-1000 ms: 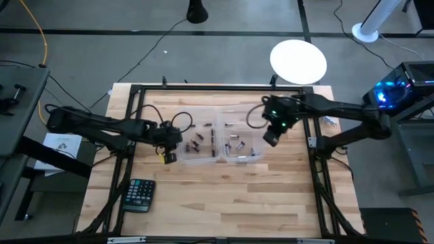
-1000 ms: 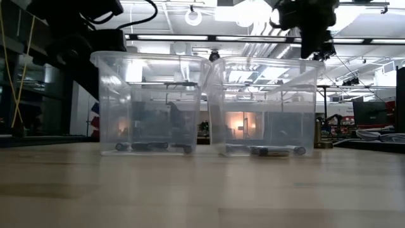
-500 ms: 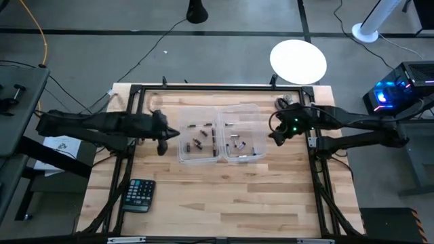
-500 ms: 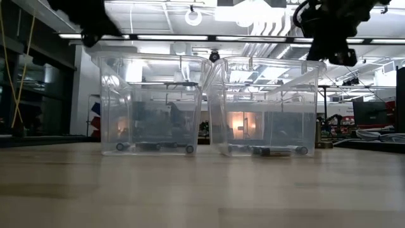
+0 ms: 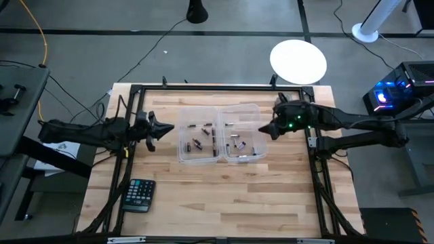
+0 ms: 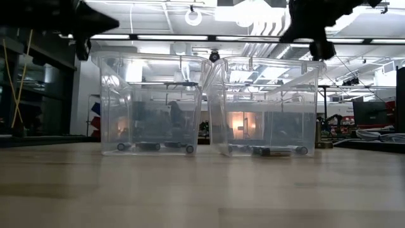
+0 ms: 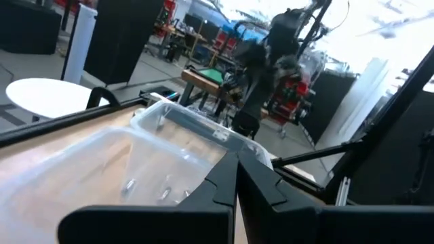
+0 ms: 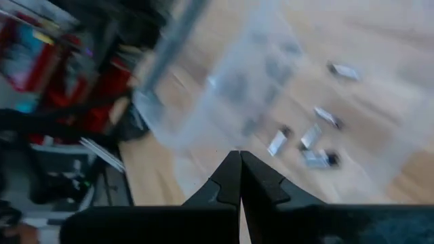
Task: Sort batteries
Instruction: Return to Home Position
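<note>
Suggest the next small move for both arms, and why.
Probably draw both arms back toward home: the left gripper and right gripper sit outside the two clear bins, jaws shut and empty, and every battery I can see lies inside a bin.

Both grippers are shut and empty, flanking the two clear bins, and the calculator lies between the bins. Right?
No. The calculator lies well apart from the bins, toward the lower-left corner of the table in the high view. The left gripper and right gripper are indeed shut and empty, flanking the bins.
</note>
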Controlling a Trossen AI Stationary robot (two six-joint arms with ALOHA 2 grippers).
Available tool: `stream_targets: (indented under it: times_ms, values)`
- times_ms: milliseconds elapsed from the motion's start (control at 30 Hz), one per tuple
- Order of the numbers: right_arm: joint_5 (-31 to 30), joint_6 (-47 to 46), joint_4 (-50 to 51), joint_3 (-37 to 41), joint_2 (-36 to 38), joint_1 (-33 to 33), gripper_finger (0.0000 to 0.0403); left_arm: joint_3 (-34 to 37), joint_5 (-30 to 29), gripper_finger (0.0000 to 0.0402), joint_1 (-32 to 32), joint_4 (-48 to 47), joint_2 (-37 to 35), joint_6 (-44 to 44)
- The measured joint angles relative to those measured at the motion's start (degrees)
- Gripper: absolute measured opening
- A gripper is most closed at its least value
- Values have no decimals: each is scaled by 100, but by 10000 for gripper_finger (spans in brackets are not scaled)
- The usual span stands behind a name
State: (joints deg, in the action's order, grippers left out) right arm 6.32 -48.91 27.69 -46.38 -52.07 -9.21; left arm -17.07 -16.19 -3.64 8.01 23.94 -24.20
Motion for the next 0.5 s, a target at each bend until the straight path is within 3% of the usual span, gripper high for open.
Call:
stream_targets:
  times_ms: [167,300,500]
  values:
    - [-81,152,-693,-174,25,25,0,634,-5,0,56,247,-581,-148]
    - [-114,276,-673,-175,105,273,0,1064,-10,0,156,245,-888,-531]
    - [-859,245,-436,29,442,994,0,1611,-42,0,257,323,-1268,-1146]
